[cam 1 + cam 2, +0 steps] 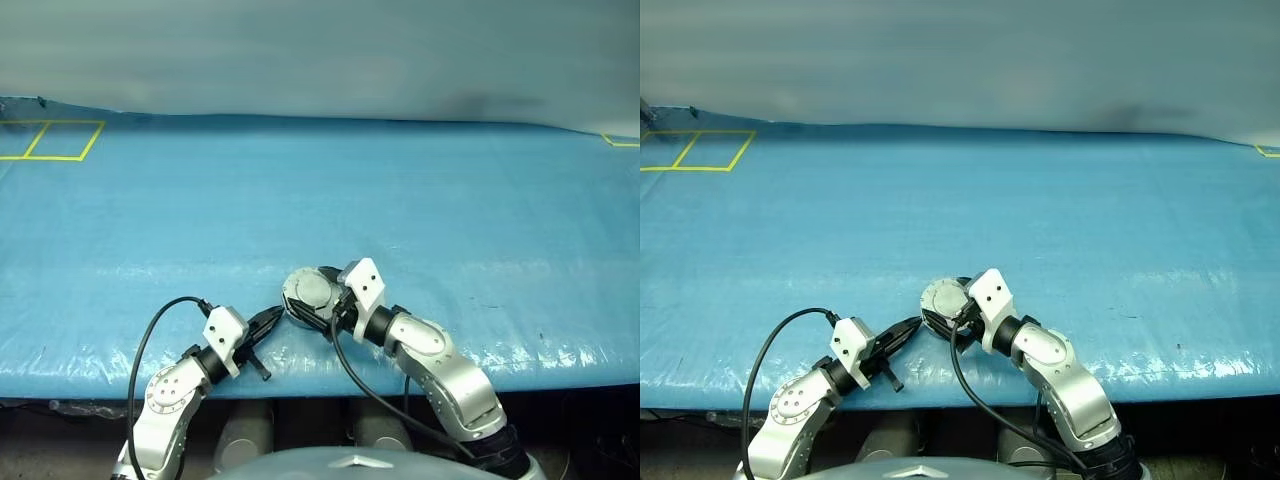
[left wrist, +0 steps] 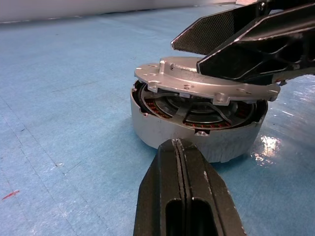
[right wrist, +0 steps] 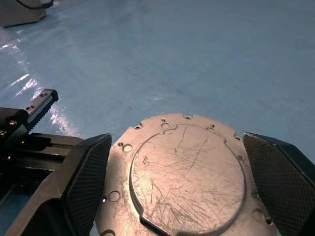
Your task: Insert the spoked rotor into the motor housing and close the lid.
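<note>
The grey motor housing (image 2: 197,140) stands near the front edge of the blue table. Inside it, the spoked rotor (image 2: 187,110) lies over the copper windings. The lid (image 3: 187,172) sits on top of the housing, tilted, with a gap on the side facing the left wrist view. My right gripper (image 1: 325,300) is open, one finger (image 3: 88,182) on each side of the lid and a little above it. My left gripper (image 2: 177,145) is shut on nothing, its tips close in front of the housing wall.
A blue sheet (image 1: 400,200) covers the table. Yellow tape squares (image 1: 50,140) mark the far left corner, and a yellow tape mark (image 1: 620,140) the far right. The table's front edge (image 1: 560,375) runs just below both arms.
</note>
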You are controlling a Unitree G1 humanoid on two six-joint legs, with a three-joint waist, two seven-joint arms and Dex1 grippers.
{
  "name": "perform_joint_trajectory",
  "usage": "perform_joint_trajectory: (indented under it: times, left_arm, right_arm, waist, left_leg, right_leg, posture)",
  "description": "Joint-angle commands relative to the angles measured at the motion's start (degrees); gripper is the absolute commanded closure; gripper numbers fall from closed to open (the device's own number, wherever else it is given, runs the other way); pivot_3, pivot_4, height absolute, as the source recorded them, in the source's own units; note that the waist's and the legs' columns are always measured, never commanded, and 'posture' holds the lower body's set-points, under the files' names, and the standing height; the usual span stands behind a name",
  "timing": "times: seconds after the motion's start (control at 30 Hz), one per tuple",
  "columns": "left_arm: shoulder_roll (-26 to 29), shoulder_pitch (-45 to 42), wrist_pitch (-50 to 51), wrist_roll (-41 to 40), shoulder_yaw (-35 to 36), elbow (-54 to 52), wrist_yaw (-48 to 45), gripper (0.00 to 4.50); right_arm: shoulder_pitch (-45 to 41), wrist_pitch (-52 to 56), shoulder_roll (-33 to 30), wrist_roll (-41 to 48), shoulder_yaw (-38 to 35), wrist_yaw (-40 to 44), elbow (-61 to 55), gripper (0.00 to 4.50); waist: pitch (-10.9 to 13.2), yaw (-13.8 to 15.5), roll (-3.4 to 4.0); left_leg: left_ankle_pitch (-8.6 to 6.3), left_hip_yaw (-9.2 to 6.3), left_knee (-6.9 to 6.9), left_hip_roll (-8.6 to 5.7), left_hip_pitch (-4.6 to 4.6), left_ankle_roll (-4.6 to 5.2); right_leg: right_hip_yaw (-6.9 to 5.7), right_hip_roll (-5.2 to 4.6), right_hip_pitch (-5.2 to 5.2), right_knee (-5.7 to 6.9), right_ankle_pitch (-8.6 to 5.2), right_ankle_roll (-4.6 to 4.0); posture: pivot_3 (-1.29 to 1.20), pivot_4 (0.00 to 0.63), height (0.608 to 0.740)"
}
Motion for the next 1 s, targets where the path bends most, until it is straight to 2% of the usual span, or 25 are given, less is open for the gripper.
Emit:
perform_joint_trajectory:
  times: [0.03, 0.2, 0.3, 0.37, 0.4, 1.0]
  left_arm:
    - [0.40, -0.45, 0.37, 0.19, -0.74, -2.72, -0.06, 4.50]
    - [0.44, -0.71, 1.48, 0.16, -0.81, -3.75, 0.18, 4.50]
    - [0.49, -0.70, 2.04, 0.11, -0.72, -4.21, 0.32, 4.50]
    - [0.56, -0.68, 2.28, 0.07, -0.68, -4.40, 0.45, 4.50]
    - [0.61, -0.69, 2.36, 0.07, -0.68, -4.46, 0.52, 4.50]
    - [0.79, -0.58, 2.78, -0.11, -0.74, -4.60, 1.06, 4.50]
  right_arm:
    - [-0.08, -2.40, 0.34, -0.81, -0.09, -0.38, -0.20, 0.02]
    - [0.28, -3.51, 0.48, -1.25, -0.05, -0.31, 1.21, 0.02]
    - [0.67, -4.17, 0.56, -1.66, 0.15, -0.28, 1.72, 0.61]
    - [0.82, -4.47, 0.61, -1.78, 0.26, -0.28, 1.75, 1.34]
    - [0.83, -4.57, 0.67, -1.86, 0.27, -0.28, 1.77, 1.47]
    - [-1.04, -3.26, 1.49, -6.30, 3.34, -1.40, 2.49, 1.47]
  waist:
    - [0.00, 0.00, 0.00]
    - [0.00, 0.01, 0.00]
    - [0.00, 0.01, 0.00]
    - [0.00, 0.00, 0.00]
    - [0.00, 0.00, 0.00]
    - [-0.01, -0.06, 0.00]
  left_leg:
    - [0.00, 0.00, 0.00, 0.00, 0.00, 0.00]
    - [0.00, 0.00, 0.00, 0.00, 0.00, 0.00]
    - [0.00, 0.00, 0.00, 0.00, 0.01, 0.00]
    - [0.00, 0.00, 0.00, 0.00, 0.01, 0.00]
    - [0.00, 0.00, 0.00, 0.00, 0.02, 0.00]
    - [0.00, 0.00, 0.02, 0.00, 0.02, 0.00]
  right_leg:
    - [0.00, 0.00, 0.00, 0.00, 0.00, 0.00]
    - [0.00, 0.00, 0.01, 0.00, 0.00, 0.00]
    - [0.00, 0.00, 0.02, 0.00, 0.00, 0.00]
    - [0.00, 0.01, 0.02, 0.00, 0.00, 0.00]
    - [0.00, 0.01, 0.02, 0.01, 0.00, 0.00]
    - [0.00, 0.01, 0.03, 0.02, 0.01, 0.00]
  posture:
    - [0.00, 0.150, 0.740]
    - [0.00, 0.150, 0.740]
    - [0.00, 0.150, 0.740]
    - [0.00, 0.150, 0.740]
    - [0.00, 0.150, 0.740]
    - [0.00, 0.150, 0.740]
